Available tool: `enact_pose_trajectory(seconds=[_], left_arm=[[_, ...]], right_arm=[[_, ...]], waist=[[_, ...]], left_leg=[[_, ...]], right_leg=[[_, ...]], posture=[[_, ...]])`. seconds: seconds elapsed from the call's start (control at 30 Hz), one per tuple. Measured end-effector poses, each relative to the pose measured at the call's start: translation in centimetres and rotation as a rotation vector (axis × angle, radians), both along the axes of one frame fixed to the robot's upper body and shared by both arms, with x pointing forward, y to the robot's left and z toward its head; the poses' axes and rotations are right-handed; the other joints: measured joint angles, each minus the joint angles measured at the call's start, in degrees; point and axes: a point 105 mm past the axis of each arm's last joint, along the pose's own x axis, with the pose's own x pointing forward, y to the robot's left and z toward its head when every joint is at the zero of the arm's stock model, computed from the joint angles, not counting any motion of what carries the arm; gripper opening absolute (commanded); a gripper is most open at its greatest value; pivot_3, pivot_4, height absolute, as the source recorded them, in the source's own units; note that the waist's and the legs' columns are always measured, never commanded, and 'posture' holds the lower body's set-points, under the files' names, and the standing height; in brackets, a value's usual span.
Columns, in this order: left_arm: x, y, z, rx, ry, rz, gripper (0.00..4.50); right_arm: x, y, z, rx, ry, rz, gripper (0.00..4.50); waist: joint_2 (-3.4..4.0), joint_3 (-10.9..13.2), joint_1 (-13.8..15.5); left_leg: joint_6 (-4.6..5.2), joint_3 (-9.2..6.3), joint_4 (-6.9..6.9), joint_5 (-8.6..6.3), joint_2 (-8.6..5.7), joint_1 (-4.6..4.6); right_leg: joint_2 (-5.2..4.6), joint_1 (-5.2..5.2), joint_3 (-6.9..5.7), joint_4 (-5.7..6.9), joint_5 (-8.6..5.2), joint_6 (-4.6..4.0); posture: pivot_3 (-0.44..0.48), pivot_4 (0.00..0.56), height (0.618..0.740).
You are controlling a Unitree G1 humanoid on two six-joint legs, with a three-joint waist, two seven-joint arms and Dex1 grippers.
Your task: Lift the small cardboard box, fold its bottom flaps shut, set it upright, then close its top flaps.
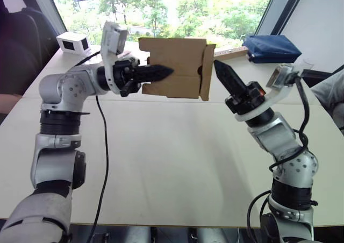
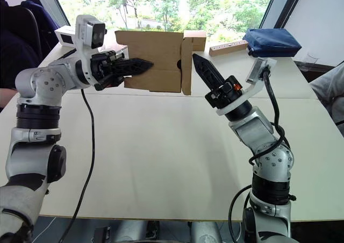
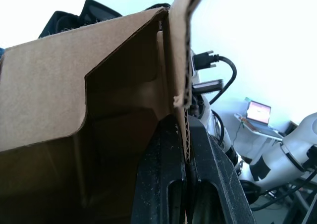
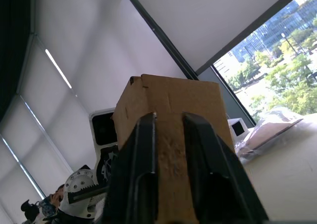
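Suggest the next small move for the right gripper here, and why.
Probably push the right gripper leftward to fold the side flap flat. The small cardboard box hangs above the table, its wall clamped in the left gripper; that flap stands ajar with the right fingers against it.

The small cardboard box (image 1: 177, 68) hangs above the tabletop (image 1: 172, 157), between the left end effector (image 1: 161, 71) on its left and the right end effector (image 1: 221, 70) on its right. Far left sits a white box (image 1: 73, 42); far right lies a pouch (image 1: 271, 48).
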Motion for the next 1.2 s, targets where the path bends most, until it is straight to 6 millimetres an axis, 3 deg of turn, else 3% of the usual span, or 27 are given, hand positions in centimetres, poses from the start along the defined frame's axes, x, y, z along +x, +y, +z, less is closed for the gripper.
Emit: enact_pose_trajectory(seconds=[0.47, 0.83, 1.2], left_arm=[[0.3, 0.0, 0.0, -0.015, 0.003, 0.003, 0.0], [0.4, -0.1, 0.1, -0.023, 0.006, 0.005, 0.0], [0.4, -0.1, 0.4, -0.051, 0.004, 0.012, 0.0]], right_arm=[[-0.1, 0.4, 0.3, 0.114, 0.01, 0.027, 1.89], [1.2, 1.1, -0.5, 0.08, 0.027, -0.063, 1.89], [1.3, 1.8, 0.5, 0.15, 0.009, -0.061, 1.89]], waist=[[0.0, 0.0, -0.03], [0.0, 0.0, -0.03], [0.0, 0.0, -0.08]], left_leg=[[0.0, 0.0, 0.0, 0.0, 0.0, 0.0], [-0.01, 0.0, 0.0, 0.0, 0.0, 0.0], [-0.01, 0.0, 0.0, 0.0, 0.0, 0.0]], right_leg=[[0.0, 0.0, 0.0, 0.01, 0.0, 0.0], [0.01, 0.0, 0.0, 0.01, 0.0, 0.0], [0.0, 0.0, 0.0, 0.01, 0.0, 0.0]], posture=[[0.0, 0.15, 0.74], [0.0, 0.15, 0.74], [0.0, 0.15, 0.74]])
